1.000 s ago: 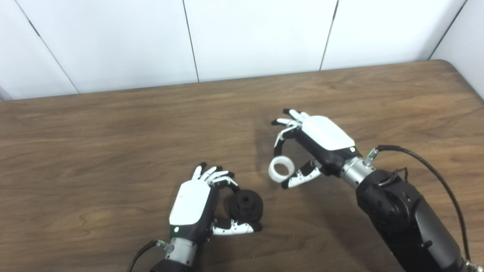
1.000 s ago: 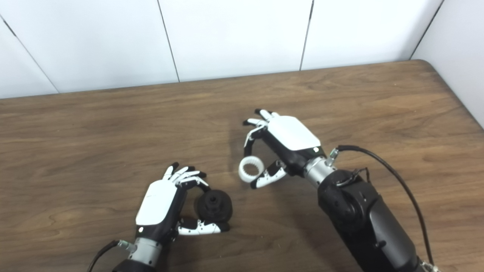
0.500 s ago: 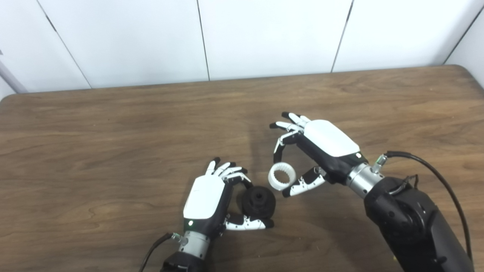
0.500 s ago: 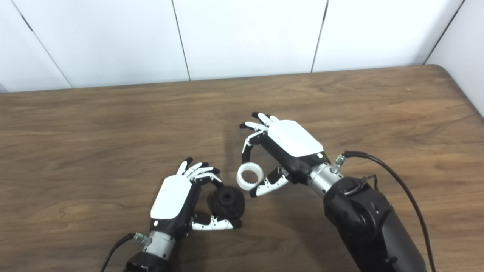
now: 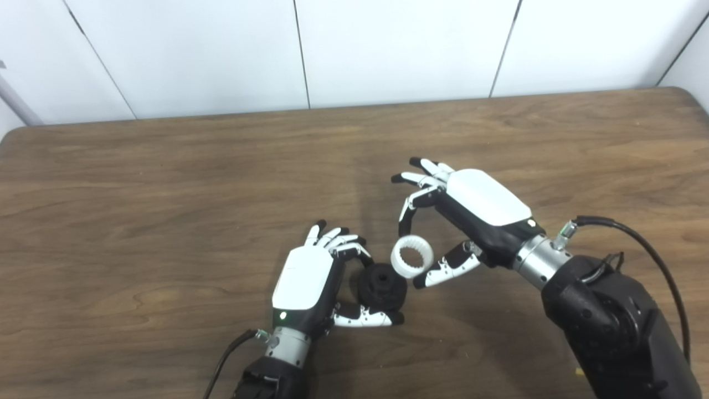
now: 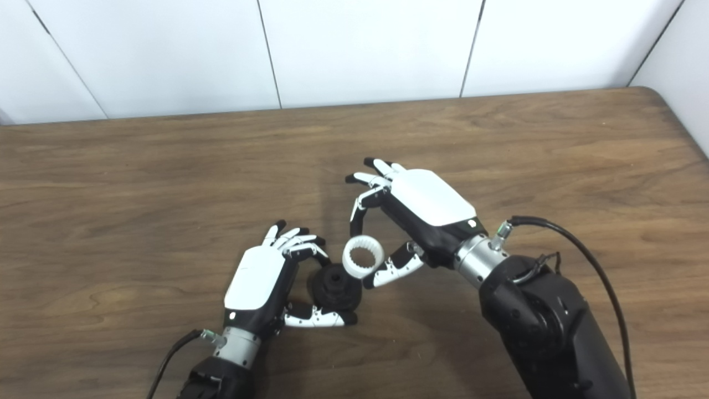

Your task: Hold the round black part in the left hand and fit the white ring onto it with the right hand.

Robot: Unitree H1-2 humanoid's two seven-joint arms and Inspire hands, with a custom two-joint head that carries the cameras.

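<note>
The round black part (image 5: pixel 381 285) is held between the thumb and fingers of my left hand (image 5: pixel 310 280), low over the wooden table (image 5: pixel 166 194). Its central hub faces up and to the right. My right hand (image 5: pixel 476 213) pinches the white toothed ring (image 5: pixel 412 256) between a fingertip and the thumb. The ring hangs just above and to the right of the black part, its lower left rim overlapping the part's edge in both eye views (image 6: pixel 363 256). Whether they touch I cannot tell.
The brown table runs back to a white panelled wall (image 5: pixel 388 50). A black cable (image 5: pixel 642 244) loops off my right forearm. Another cable (image 5: pixel 221 360) trails from my left wrist at the bottom edge.
The camera has shifted. The two hands have come closer together: the gap between the white ring and the black part has closed, and the ring now overlaps the part's upper right edge.
</note>
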